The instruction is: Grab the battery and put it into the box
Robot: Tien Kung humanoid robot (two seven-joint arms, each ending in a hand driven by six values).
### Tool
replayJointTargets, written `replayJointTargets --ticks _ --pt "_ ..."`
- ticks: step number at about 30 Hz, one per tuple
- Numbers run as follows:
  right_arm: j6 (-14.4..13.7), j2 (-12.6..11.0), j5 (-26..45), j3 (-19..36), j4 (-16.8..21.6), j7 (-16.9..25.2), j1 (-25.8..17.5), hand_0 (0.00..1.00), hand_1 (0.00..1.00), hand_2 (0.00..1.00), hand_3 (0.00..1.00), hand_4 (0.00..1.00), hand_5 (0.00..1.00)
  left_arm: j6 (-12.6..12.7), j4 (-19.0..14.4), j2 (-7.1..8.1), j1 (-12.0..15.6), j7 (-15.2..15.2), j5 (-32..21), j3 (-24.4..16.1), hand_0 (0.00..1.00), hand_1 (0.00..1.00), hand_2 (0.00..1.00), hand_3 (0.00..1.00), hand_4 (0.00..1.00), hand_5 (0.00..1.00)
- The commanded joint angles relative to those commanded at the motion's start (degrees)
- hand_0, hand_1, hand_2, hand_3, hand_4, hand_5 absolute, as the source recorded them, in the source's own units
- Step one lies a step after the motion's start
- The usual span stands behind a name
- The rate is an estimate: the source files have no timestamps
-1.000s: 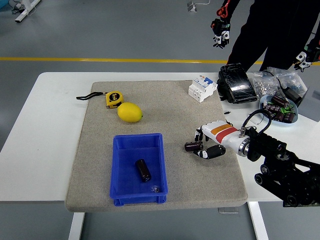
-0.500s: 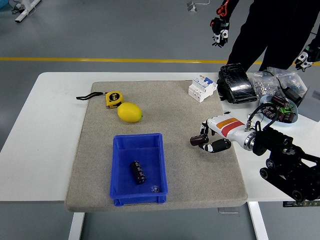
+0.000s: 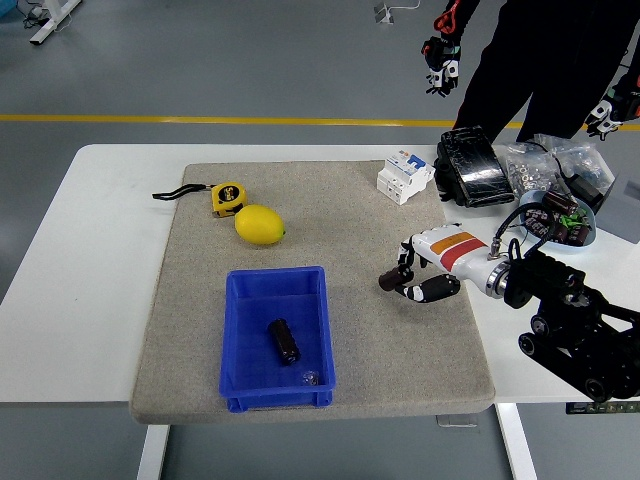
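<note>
Blue box [image 3: 277, 338]: sits near the front edge of the grey mat [image 3: 330, 215], open side up.
Battery in box [image 3: 284, 340]: a dark cylinder lies on the box floor, tilted slightly off the box's long axis; a small shiny object [image 3: 309, 377] rests near the front right corner.
Right hand [image 3: 420, 275]: white-and-orange palm on a black arm entering from the right, fingers curled around a small dark battery [image 3: 388, 282] at the fingertips, to the right of the box and well apart from it.
Lemon [image 3: 260, 224]: lies on the mat just beyond the box.
Tape measure [image 3: 227, 198]: yellow, beside the lemon's far left, its black strap trailing left.
Circuit breaker [image 3: 404, 176]: white, at the mat's far right corner.
Black case [image 3: 471, 168]: on the table beside the breaker.
Bowl [image 3: 586, 231]: light blue, holding dark parts, near the right edge, with clear bags [image 3: 535, 165] behind it.
Person [image 3: 540, 60]: stands at the far side in dark clothing, gloved hands hanging above the table.
</note>
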Motion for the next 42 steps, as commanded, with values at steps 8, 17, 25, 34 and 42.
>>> replayJointTargets --ticks 8,17,25,34,42 --pt "0.14 -0.13 -0.22 0.25 0.0 -0.09 0.28 0.381 0.45 0.535 0.473 0.679 0.339 -0.05 0.0 0.09 0.02 0.11 0.31 -0.21 0.581 0.596 0.639 0.584 0.634 0.594" --pt "0.32 -0.37 -0.22 0.54 -0.21 -0.18 0.4 0.381 0.45 0.535 0.473 0.679 0.339 -0.03 0.01 0.18 -0.19 0.05 -0.11 0.06 0.58 0.593 0.638 0.585 0.634 0.594" --pt "0.34 -0.49 -0.22 0.61 -0.22 -0.21 0.47 0.381 0.45 0.535 0.474 0.679 0.339 -0.01 0.02 0.16 -0.33 0.02 -0.13 0.08 0.582 0.592 0.638 0.584 0.635 0.595" --pt "1.41 0.09 -0.2 0.84 -0.27 -0.47 0.81 0.412 0.477 0.563 0.506 0.692 0.323 -0.07 0.0 0.14 -0.44 0.07 0.3 -0.15 0.581 0.592 0.636 0.585 0.635 0.596" --pt "1.17 2.26 0.76 0.64 -2.52 -1.13 1.96 0.562 0.615 0.724 0.606 0.765 0.34 -0.16 -0.08 0.08 -0.56 0.15 0.5 -0.22 0.581 0.591 0.637 0.586 0.635 0.596"
